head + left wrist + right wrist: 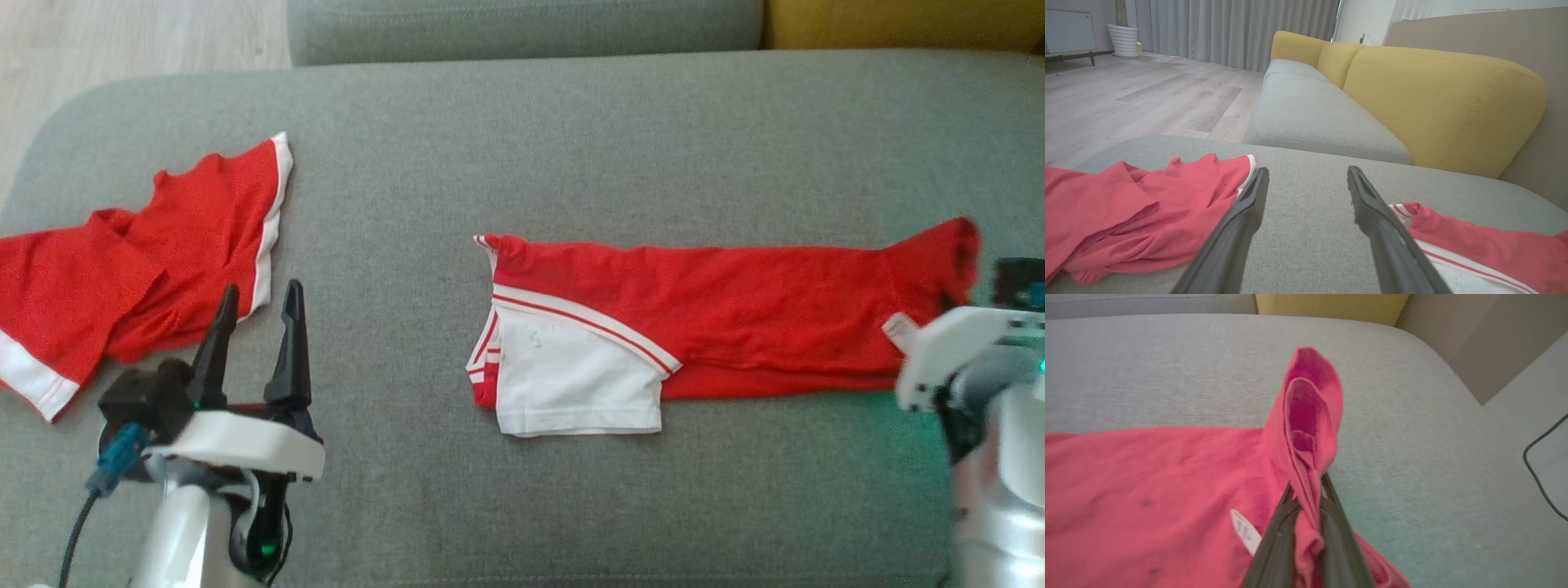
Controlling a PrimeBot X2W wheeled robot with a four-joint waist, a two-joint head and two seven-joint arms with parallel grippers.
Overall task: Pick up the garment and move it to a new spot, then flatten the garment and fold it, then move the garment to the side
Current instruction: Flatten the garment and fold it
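The garment is a red shirt with a white sleeve, lying as a long folded strip across the middle of the grey sofa seat. My right gripper is shut on the garment's right end, and a fold of red cloth stands up out of the fingers. A white label shows beside them. In the head view my right wrist housing covers that end. My left gripper hovers open and empty at the lower left, its fingers over bare cushion with the garment to their right.
A second red garment with white trim lies crumpled at the seat's left end, just left of my left gripper. Yellow back cushions rise behind the seat. Wooden floor lies past the left edge, and a black cable runs beyond the right edge.
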